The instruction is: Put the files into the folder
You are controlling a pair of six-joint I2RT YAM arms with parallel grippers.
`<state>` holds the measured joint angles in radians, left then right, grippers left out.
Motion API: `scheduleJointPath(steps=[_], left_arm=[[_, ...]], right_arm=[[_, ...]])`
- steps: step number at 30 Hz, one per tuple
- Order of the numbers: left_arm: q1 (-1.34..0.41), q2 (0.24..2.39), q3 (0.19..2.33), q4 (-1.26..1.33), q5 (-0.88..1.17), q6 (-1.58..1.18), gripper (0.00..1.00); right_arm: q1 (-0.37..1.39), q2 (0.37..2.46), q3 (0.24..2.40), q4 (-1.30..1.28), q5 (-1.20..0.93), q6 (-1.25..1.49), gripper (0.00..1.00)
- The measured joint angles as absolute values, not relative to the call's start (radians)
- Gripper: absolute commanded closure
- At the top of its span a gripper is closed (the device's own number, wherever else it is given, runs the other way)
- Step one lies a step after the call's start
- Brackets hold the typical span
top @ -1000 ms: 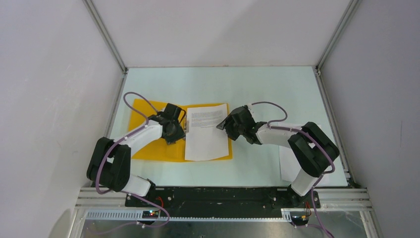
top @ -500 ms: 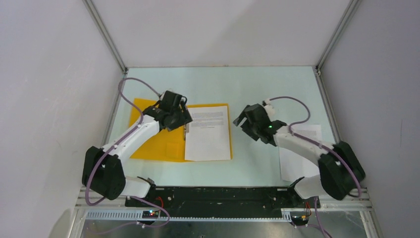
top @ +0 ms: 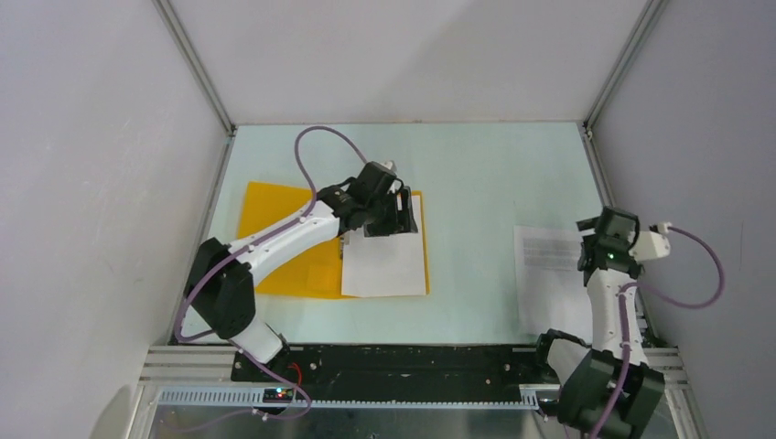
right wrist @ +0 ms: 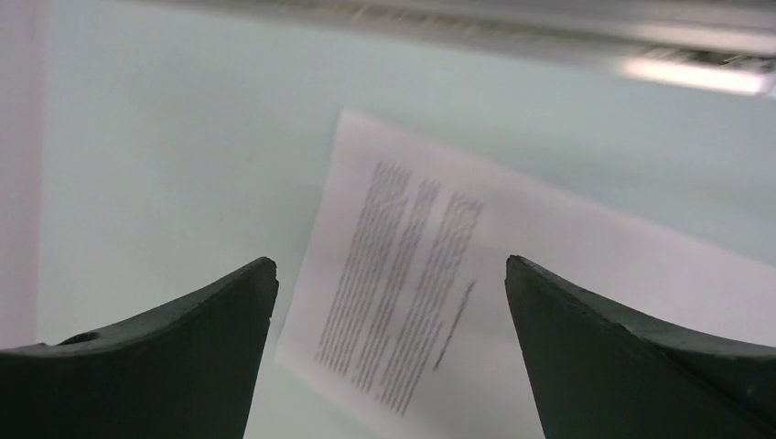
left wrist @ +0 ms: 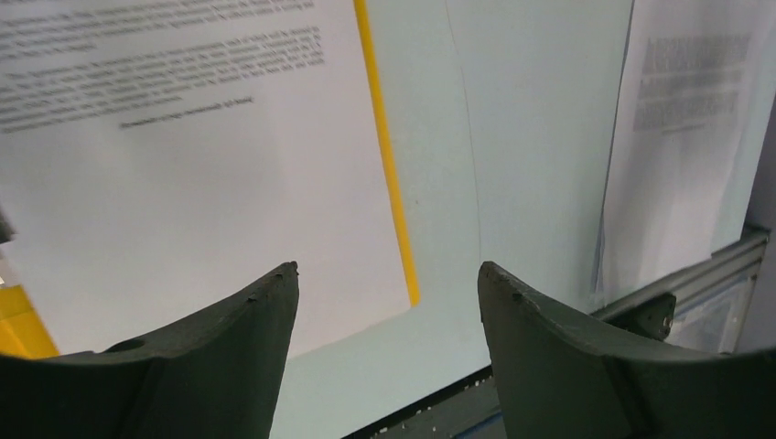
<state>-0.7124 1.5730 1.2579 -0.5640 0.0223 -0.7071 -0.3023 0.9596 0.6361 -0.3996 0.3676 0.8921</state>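
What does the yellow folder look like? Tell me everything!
The folder is orange-yellow, thin and plastic-looking. It lies flat and open on the pale table, left of the middle. A white printed sheet covers its right half, leaving a thin yellow border. The left end effector hangs open above that sheet, gripping nothing.

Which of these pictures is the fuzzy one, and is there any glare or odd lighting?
Right wrist view: the fuzziest, the metal rail along the top smeared into streaks, one bright, the print on the loose sheet unreadable. Left wrist view: sharper, lines of print on the filed sheet, lying on the folder, show. Top view: crisp, soft even light, faint shadows only.
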Motion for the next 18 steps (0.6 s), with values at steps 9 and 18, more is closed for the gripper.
scheduleJointPath(steps=[9, 18], left_arm=[[-0.779, 1.676, 1.324, -0.538, 0.145, -0.697, 0.23], [-0.908, 1.864, 1.427, -0.44, 0.239, -0.704, 0.23]], right_arm=[[-0.576, 0.999, 0.59, -0.412, 0.319, 0.869, 0.0], [-0.809, 1.046, 0.46, -0.357, 0.16, 0.804, 0.01]])
